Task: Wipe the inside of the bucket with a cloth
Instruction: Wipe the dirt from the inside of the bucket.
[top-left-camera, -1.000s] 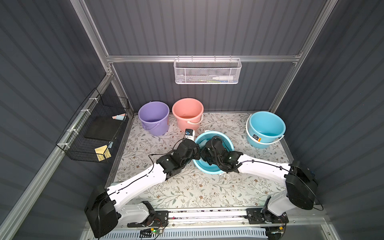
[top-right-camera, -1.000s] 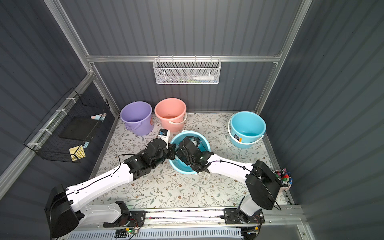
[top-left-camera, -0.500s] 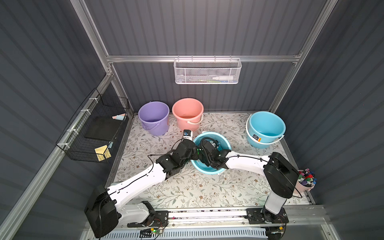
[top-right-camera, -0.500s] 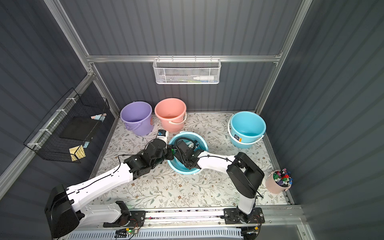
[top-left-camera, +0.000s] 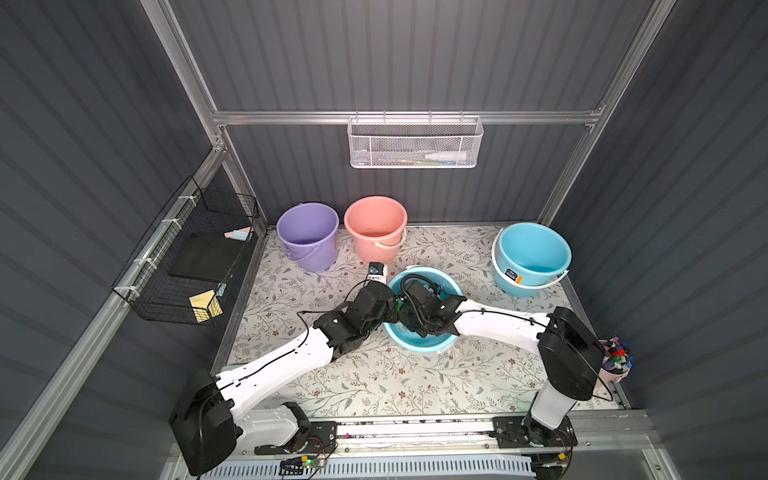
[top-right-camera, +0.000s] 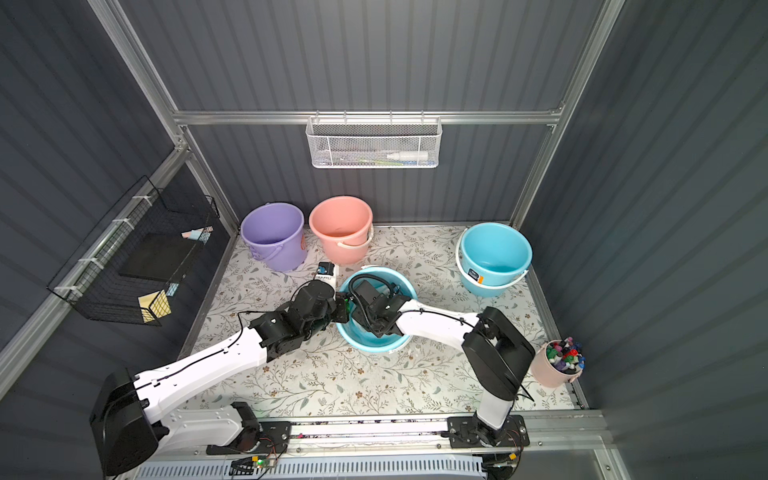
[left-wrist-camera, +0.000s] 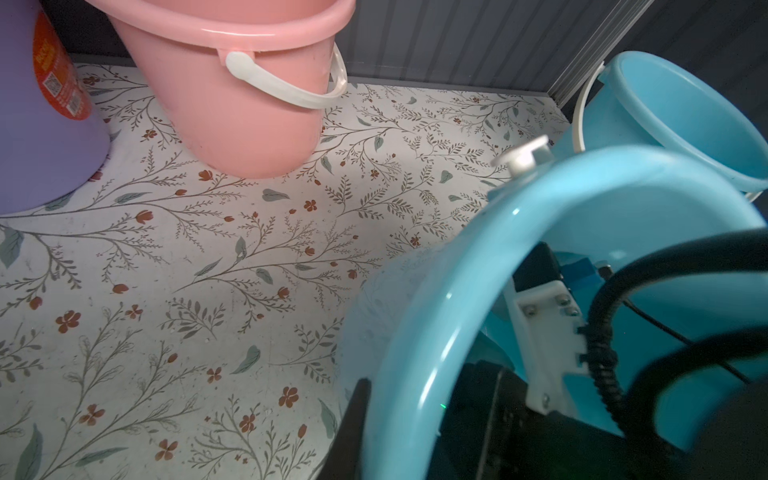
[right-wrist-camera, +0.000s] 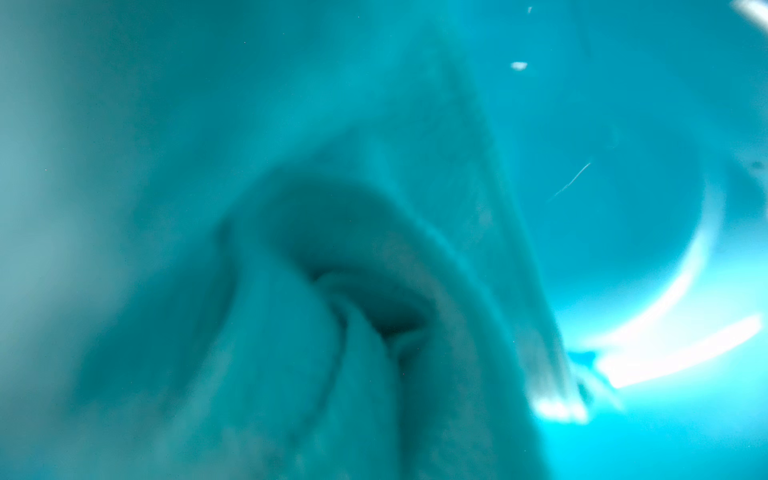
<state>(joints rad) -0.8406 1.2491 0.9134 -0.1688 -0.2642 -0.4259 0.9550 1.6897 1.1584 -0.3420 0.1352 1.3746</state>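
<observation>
— Where is the cloth?
— Inside the bucket (top-left-camera: 419, 343). The cloth (right-wrist-camera: 291, 332) fills the right wrist view, rumpled and blurred, against the inner wall. In both top views the right arm (top-left-camera: 490, 318) covers it.
— Which way does it run?
— One long fold stretches away from the camera, beside the bucket's round bottom. Beyond that I cannot tell its long axis.
— And the bucket itself?
— Its mouth faces up toward the top views. Whether it leans I cannot tell. The right arm enters over its right rim.
— What of the right gripper?
— It is down in the bucket, fingers hidden under the cloth. It is pressed together with the folds gathering toward it, so it is pinching the cloth.
— And the left gripper (top-left-camera: 391, 309)?
— It is clamped on the bucket's left rim; the left wrist view shows one dark finger (left-wrist-camera: 353, 415) outside that rim.
— Any neighbours?
— The pink bucket (top-left-camera: 376, 226) stands just behind the bucket, the purple bucket (top-left-camera: 307, 235) behind and to its left, and the spare blue bucket (top-left-camera: 532, 257) well off to its right rear.
</observation>
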